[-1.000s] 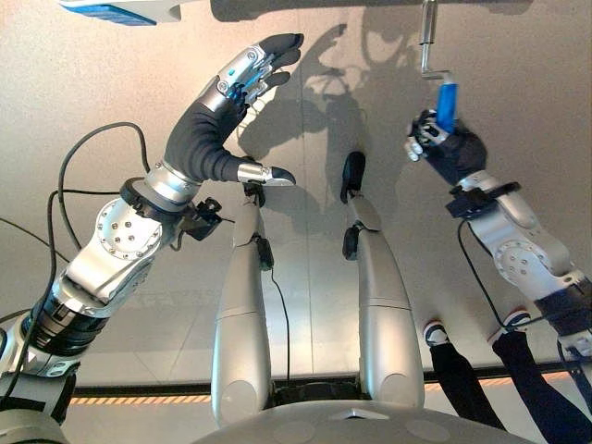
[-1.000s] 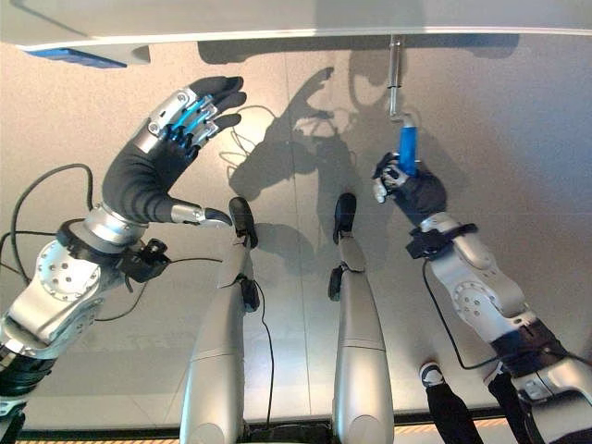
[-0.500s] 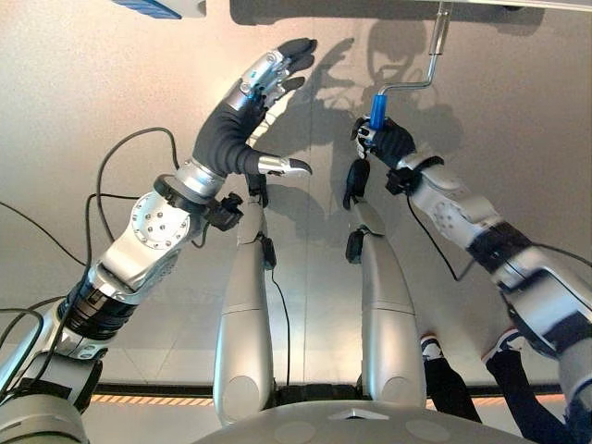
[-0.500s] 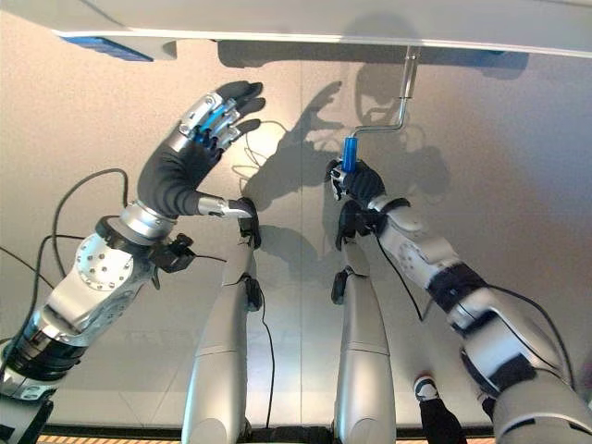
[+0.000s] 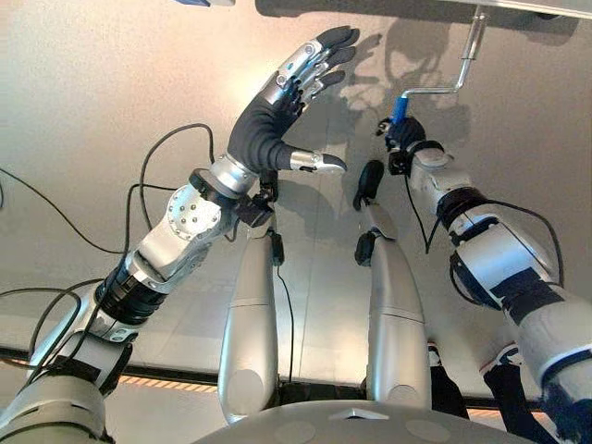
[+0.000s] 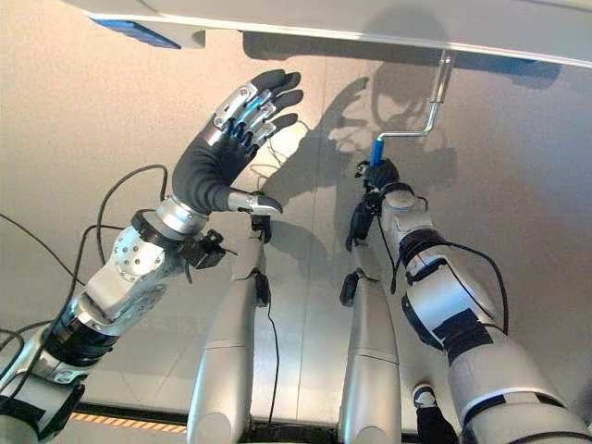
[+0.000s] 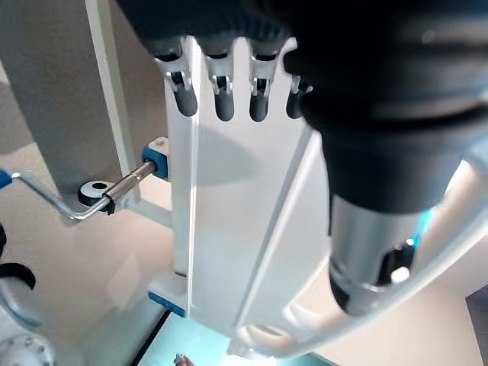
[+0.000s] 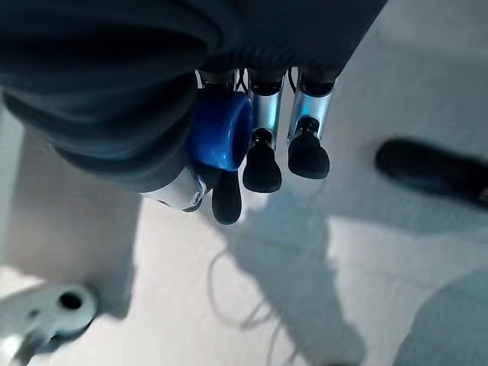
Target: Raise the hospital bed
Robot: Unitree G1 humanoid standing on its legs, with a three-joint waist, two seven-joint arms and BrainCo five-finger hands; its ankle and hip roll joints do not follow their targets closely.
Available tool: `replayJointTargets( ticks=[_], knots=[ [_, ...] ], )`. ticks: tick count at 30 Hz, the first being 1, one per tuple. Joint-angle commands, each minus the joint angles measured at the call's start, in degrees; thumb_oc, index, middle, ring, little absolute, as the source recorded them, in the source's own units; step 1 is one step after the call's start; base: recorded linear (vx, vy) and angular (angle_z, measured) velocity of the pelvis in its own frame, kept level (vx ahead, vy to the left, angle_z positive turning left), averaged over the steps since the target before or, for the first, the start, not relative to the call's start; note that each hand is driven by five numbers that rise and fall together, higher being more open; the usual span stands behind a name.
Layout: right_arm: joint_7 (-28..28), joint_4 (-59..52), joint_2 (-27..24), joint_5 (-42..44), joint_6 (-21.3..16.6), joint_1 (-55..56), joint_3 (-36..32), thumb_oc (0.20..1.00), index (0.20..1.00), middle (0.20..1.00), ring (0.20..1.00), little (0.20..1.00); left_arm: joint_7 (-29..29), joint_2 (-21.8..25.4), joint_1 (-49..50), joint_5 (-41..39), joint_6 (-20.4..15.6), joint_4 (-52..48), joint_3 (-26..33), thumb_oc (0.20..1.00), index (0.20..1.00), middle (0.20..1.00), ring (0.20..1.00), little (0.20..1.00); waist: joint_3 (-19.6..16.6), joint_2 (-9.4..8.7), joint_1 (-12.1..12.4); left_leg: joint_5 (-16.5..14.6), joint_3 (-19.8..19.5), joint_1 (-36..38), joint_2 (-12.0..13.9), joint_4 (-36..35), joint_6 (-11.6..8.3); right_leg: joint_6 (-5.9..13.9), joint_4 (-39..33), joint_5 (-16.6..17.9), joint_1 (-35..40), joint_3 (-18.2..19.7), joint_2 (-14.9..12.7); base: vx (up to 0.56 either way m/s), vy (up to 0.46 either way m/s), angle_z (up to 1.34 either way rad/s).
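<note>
We take the pale underside edge of the white hospital bed frame (image 6: 370,23) as our landmark. From it a bent silver metal crank (image 6: 427,116) sticks out towards us: its shaft comes level out from the frame, turns through an elbow and runs sideways, towards the robot's left, to a round blue plastic crank grip (image 6: 376,153) that points back towards us from the arm's end.

Our right hand (image 6: 381,176) is closed around that grip, with its fingers curled round the blue knob; the right wrist view shows the blue grip (image 8: 221,131) tucked against the palm, dark fingertips (image 8: 261,165) folded beside it. So the task's thing is already clamped in the right hand, well in front of the frame and off to the left of the shaft.

Our left hand (image 5: 277,116) is held up in front of the frame, well apart from the crank on its left side, with fingers straight and spread, thumb out, holding nothing. In the left wrist view the crank's elbow (image 7: 93,198) lies past the fingertips, untouched.

We judge that the coming turn depends on this offset: the grip's long axis runs parallel to the shaft, displaced sideways by the crank arm, so the right hand must sweep a circle about the shaft rather than pull straight
</note>
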Motion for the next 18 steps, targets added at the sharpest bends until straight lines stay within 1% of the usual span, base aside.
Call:
replayJointTargets(
  ticks=[1,6,7,9,10,11,12,18],
  knots=[
    [-0.32,0.64,-2.26,0.39,-0.19,-0.21,-0.44,0.200,0.200,0.200,0.200,0.200,-0.73,-0.48,0.30,-1.97,-2.68,-7.09,-0.94,1.000,1.000,1.000,1.000,1.000,-1.14,4.19,-0.21,-4.92,1.78,1.15,-1.43,2.68,0.84,4.59,-3.12,1.37,2.87,-0.33,0.11,0.00,0.000,0.00],
    [-0.59,1.65,-6.67,4.01,-0.74,2.73,-4.56,0.200,0.200,0.200,0.200,0.200,-1.31,-0.30,-0.21,-2.05,-2.98,-6.70,-0.87,1.000,1.000,1.000,1.000,1.000,-1.14,4.30,-0.76,-5.27,1.94,1.34,-1.46,2.93,0.97,4.64,-2.83,1.15,2.70,0.05,0.21,0.00,0.000,0.00],
    [-0.60,1.60,-6.73,4.02,-0.74,2.82,-4.63,0.200,0.200,0.200,0.200,0.200,-1.32,-0.32,-0.27,-2.06,-3.00,-6.68,-0.97,1.000,1.000,1.000,1.000,1.000,-1.14,4.31,-0.68,-5.29,1.95,1.36,-1.45,2.95,0.97,4.64,-2.82,1.14,2.72,0.05,0.21,0.00,0.000,0.00],
    [-0.82,0.90,-8.74,9.26,-1.78,5.44,-8.03,0.200,0.200,0.200,0.200,0.200,-1.78,-0.44,0.00,-2.54,-3.13,-6.63,-0.65,1.000,1.000,1.000,1.000,1.000,-1.14,4.21,-1.20,-5.45,2.07,1.43,-1.44,3.12,0.99,4.68,-2.71,0.98,2.69,0.23,0.18,0.00,0.000,0.00],
    [-0.82,0.89,-8.75,9.26,-1.78,5.46,-8.05,0.200,0.200,0.200,0.200,0.200,-1.78,-0.45,0.00,-2.54,-3.13,-6.62,-0.67,1.000,1.000,1.000,1.000,1.000,-1.14,4.21,-1.18,-5.45,2.07,1.44,-1.43,3.12,0.99,4.68,-2.72,0.98,2.70,0.23,0.18,0.00,0.000,0.00],
    [-0.49,0.54,-10.19,12.78,-2.60,7.58,-10.39,0.200,0.200,0.200,0.200,0.200,-2.17,-0.26,0.49,-2.99,-3.16,-6.65,-0.32,1.000,1.000,1.000,1.000,1.000,-1.14,4.12,-1.65,-5.56,2.13,1.41,-1.40,3.35,0.99,4.65,-2.54,0.89,2.62,0.33,0.23,0.00,0.000,0.00],
    [-0.59,0.33,-10.75,14.06,-2.88,8.51,-11.47,0.200,0.200,0.200,0.200,0.200,-2.31,-0.08,0.67,-3.13,-3.21,-6.61,-0.20,1.000,1.000,1.000,1.000,1.000,-1.14,4.10,-1.82,-5.62,2.18,1.44,-1.40,3.41,0.97,4.64,-2.42,0.83,2.57,0.36,0.27,0.00,0.000,0.00],
    [-0.64,-0.56,-14.14,16.62,-3.86,13.19,-14.94,0.200,0.200,0.200,0.200,0.200,-2.86,1.33,1.89,-3.80,-3.23,-6.81,0.87,1.000,1.000,1.000,1.000,1.000,-1.14,3.75,-2.74,-5.82,2.38,1.70,-1.30,3.52,0.84,4.61,-2.44,0.75,2.57,0.72,0.49,0.00,0.000,0.00]
  ],
)
